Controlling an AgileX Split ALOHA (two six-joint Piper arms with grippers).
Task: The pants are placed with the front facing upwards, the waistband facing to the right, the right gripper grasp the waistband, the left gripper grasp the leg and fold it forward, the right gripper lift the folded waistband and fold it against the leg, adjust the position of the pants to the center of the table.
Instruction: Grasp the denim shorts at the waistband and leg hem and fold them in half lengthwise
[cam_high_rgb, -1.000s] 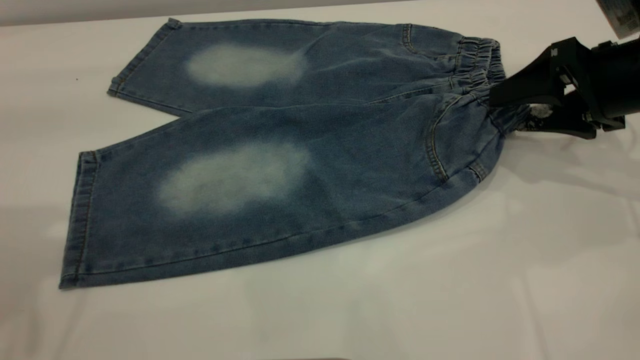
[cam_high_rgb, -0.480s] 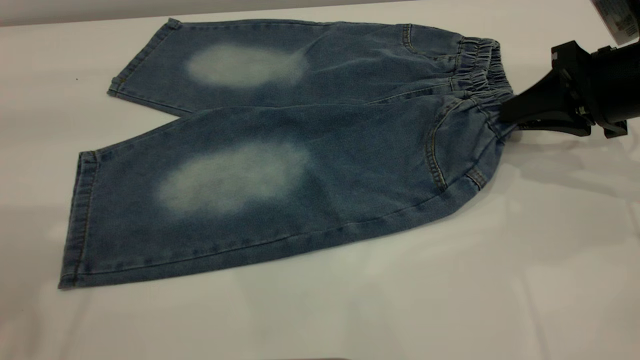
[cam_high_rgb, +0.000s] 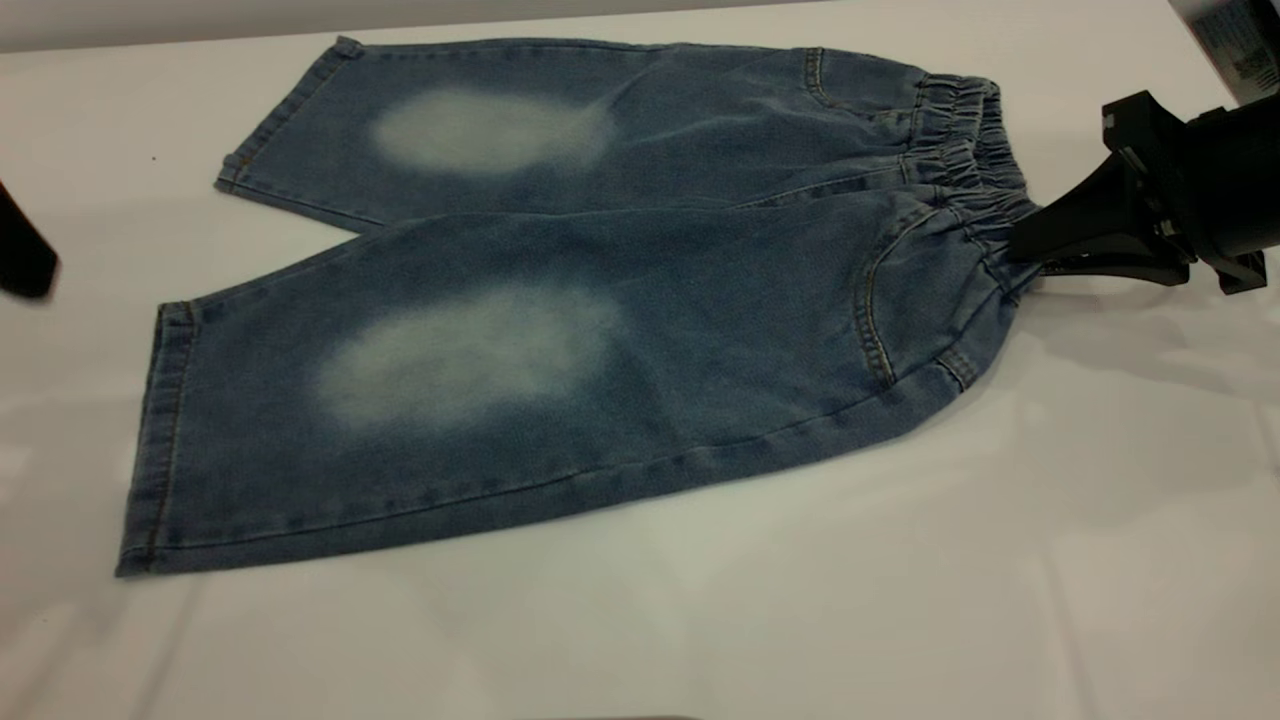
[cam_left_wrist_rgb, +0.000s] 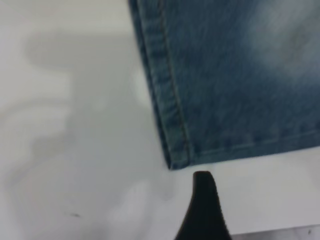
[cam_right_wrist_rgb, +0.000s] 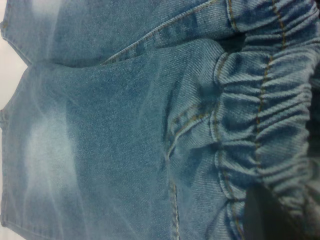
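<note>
One pair of small, wide-legged blue denim pants (cam_high_rgb: 560, 300) lies flat on the large plain white table (cam_high_rgb: 800, 600), front up, two legs spread toward the exterior view's left. Counted: two pale faded oval knee patches, one per leg; two hemmed cuffs with tan stitching; one curved front pocket seam visible on the near leg.

The gathered, crinkled elastic denim waistband (cam_high_rgb: 965, 170) sits at the right end of the pants. The black right gripper with tapered wedge jaws (cam_high_rgb: 1020, 250) comes in from the right edge, low over the table. Its jaws are closed together on the near part of the waistband, and the denim puckers toward the pinch point. The right wrist view shows ruffled waistband rows (cam_right_wrist_rgb: 265, 115) filling the right part of the frame, one dark jaw edge over them at a corner.

The left gripper (cam_left_wrist_rgb: 202, 200) is only partly seen: one black finger tip in its wrist view, above bare table just beside the corner of a leg hem (cam_left_wrist_rgb: 175, 155), not touching it. The exterior view shows a black blurred piece at the far left edge, apart from the cuffs. Cannot tell how far the left jaws stand apart; it holds nothing visible.

No containers on the table. The pants sit toward the far side of the table in the exterior view.
</note>
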